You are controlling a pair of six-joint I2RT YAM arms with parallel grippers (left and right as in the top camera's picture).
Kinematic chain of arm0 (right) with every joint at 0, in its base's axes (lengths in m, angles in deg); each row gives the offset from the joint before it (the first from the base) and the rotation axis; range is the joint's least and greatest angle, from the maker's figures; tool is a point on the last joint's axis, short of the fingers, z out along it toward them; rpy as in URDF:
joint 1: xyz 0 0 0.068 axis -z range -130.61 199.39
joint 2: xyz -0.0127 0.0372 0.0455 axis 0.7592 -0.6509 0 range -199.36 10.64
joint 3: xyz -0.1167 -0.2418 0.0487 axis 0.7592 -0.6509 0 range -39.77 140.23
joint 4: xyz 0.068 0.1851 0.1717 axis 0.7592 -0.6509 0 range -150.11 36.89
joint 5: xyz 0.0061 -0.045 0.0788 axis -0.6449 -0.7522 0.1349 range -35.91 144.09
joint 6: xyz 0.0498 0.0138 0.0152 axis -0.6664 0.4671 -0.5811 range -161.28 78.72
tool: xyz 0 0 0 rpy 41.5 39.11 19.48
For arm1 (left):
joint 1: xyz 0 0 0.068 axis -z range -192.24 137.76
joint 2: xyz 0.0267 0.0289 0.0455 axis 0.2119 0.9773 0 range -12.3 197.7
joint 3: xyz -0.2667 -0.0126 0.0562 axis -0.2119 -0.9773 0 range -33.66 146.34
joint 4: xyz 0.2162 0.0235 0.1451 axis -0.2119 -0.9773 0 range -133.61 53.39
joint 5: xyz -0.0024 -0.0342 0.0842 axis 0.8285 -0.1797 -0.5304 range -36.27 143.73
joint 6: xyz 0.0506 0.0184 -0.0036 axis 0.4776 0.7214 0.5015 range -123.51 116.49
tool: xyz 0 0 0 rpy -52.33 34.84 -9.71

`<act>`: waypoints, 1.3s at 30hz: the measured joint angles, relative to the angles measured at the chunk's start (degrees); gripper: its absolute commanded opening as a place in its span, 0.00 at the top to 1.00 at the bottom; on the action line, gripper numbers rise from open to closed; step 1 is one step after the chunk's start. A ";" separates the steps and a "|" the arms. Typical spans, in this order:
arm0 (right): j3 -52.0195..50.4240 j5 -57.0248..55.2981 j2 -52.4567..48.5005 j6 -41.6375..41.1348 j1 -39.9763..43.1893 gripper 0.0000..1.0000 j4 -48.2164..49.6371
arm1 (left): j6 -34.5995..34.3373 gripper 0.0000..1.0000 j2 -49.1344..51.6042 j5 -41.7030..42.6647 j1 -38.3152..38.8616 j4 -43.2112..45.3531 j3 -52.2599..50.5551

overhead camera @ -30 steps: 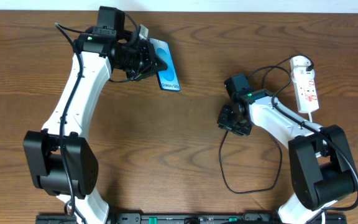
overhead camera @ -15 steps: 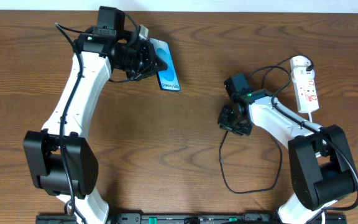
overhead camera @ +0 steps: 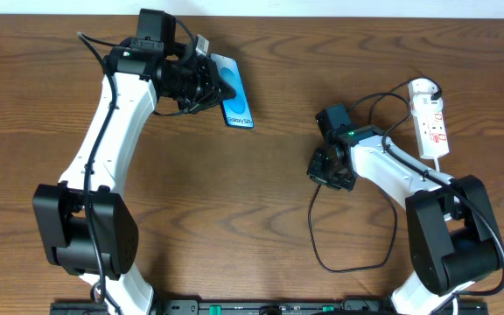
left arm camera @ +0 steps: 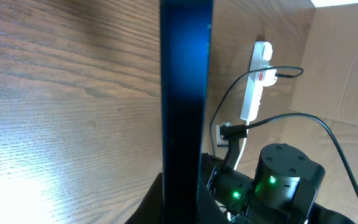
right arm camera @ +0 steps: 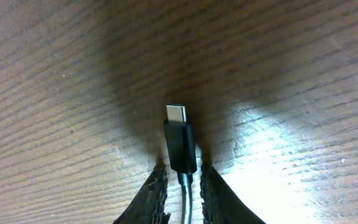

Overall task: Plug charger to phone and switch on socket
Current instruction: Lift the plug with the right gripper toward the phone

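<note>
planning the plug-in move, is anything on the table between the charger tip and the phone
Nothing visible. Only bare table lies between the charger at the right gripper and the phone, which the left gripper holds.

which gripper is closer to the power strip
Right. The right gripper is a little way off the power strip, toward mid-table; the left gripper is across the table, holding the phone.

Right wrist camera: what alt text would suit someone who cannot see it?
A black charger plug with a silver tip points up the frame, between the two dark fingertips of the right gripper. Beneath is a brown wooden table, shadowed around the plug.
</note>
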State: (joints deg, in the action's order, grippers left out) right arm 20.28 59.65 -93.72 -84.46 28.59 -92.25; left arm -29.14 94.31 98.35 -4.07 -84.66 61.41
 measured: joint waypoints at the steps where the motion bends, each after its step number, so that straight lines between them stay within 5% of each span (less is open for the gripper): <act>1: 0.00 -0.02 0.00 0.00 0.00 0.82 0.00 | 0.00 0.93 0.00 0.00 0.00 0.00 0.00; 20: 0.00 0.66 -0.04 0.02 1.18 0.83 0.09 | -0.02 0.92 0.00 0.00 0.00 0.00 0.00; 39: 0.00 0.50 -0.07 0.11 1.29 0.99 -0.46 | 0.00 0.93 0.00 0.00 -0.02 0.00 0.00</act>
State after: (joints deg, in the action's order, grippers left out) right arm 20.28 60.16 -93.78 -84.35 29.88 -92.71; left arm -29.14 94.31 98.35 -4.09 -84.66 61.41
